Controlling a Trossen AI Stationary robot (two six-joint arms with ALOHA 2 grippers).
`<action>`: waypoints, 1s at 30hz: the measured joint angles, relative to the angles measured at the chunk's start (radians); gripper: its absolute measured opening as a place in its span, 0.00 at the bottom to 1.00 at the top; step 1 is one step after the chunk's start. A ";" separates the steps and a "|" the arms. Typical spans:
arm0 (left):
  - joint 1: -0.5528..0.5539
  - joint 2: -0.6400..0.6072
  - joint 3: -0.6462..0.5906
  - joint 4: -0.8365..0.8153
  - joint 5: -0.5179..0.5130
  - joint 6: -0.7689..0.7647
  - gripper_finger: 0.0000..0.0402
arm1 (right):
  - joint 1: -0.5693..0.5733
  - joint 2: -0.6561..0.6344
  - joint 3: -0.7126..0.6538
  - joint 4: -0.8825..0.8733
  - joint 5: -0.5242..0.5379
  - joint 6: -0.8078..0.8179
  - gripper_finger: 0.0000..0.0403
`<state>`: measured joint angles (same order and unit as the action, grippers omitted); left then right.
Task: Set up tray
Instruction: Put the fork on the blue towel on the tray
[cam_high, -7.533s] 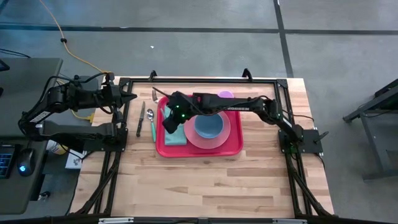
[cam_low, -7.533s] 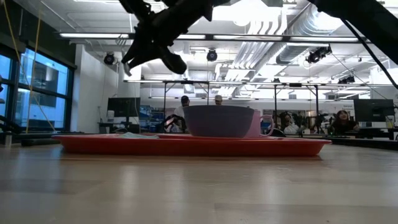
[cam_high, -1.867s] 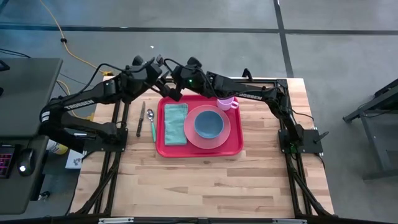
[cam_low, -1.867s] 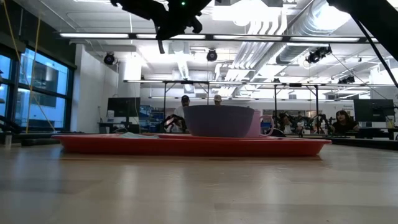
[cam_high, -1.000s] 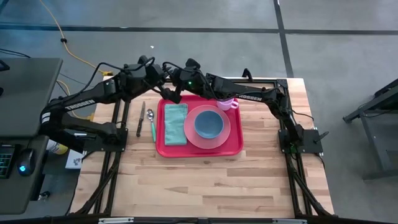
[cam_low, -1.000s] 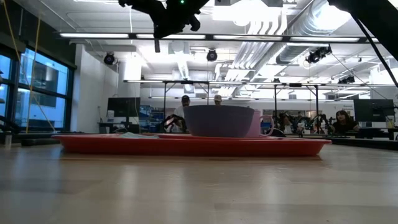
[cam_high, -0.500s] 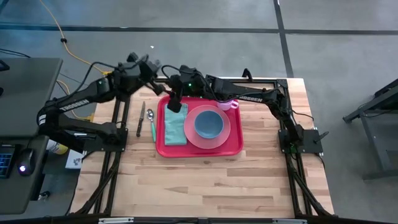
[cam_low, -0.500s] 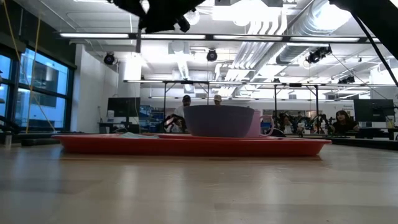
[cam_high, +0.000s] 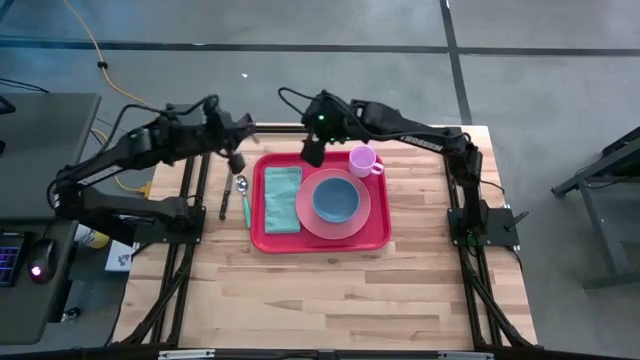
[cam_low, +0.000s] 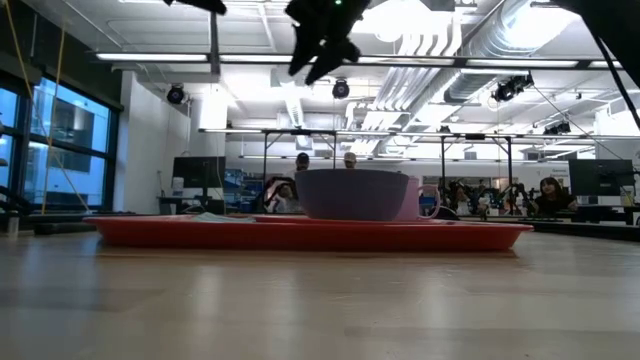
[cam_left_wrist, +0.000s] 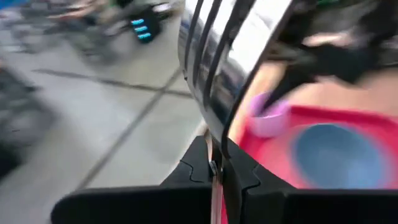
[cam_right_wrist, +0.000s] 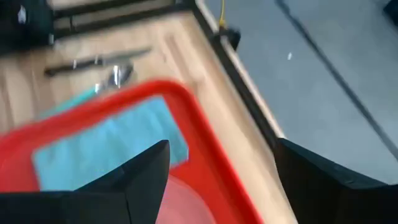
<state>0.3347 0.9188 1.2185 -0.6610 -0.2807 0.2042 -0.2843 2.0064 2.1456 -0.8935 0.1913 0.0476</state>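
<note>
The red tray (cam_high: 372, 236) lies mid-table with a teal napkin (cam_high: 283, 198), a pink plate (cam_high: 362, 215) and a blue bowl (cam_high: 336, 198) standing on the plate. A pink cup (cam_high: 362, 160) stands in the tray's far right corner. My left gripper (cam_high: 237, 160) hovers over the table just left of the tray's far left corner, shut on a metal fork (cam_left_wrist: 230, 56). My right gripper (cam_high: 312, 152) hangs open over the tray's far edge, with nothing between its fingers (cam_right_wrist: 149, 168). My left gripper pinches the fork between its two fingers at the narrow stem right behind the tined head (cam_left_wrist: 214, 152). The fork is lifted clear of the table. In the low view a thin length of it (cam_low: 213, 50) hangs straight down below the gripper.
A knife (cam_high: 226, 190) and a spoon (cam_high: 243, 195) with a teal handle lie side by side on the table left of the tray. Bare wood stretches from the tray to the near edge. A dark frame runs along the table's far and side edges.
The two grippers were together over the tray's far left corner with the fork between them. My right gripper has opened, let go of the fork and drawn off toward the table's right. My left gripper has carried the fork toward the table's left edge.
</note>
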 joint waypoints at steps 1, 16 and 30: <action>0.000 -0.017 0.001 -0.019 0.045 -0.016 0.09 | -0.003 -0.010 0.000 -0.029 -0.005 0.000 0.66; -0.001 -0.048 -0.089 -0.088 0.636 -0.262 0.09 | 0.046 -0.052 0.000 -0.231 0.041 -0.006 0.66; -0.001 -0.070 -0.456 0.277 0.710 -0.346 0.09 | -0.032 -0.247 -0.002 -0.390 0.107 -0.029 0.66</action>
<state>0.3336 0.8486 0.7626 -0.3836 0.4297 -0.1417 -0.3162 1.7593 2.1441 -1.2833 0.2982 0.0185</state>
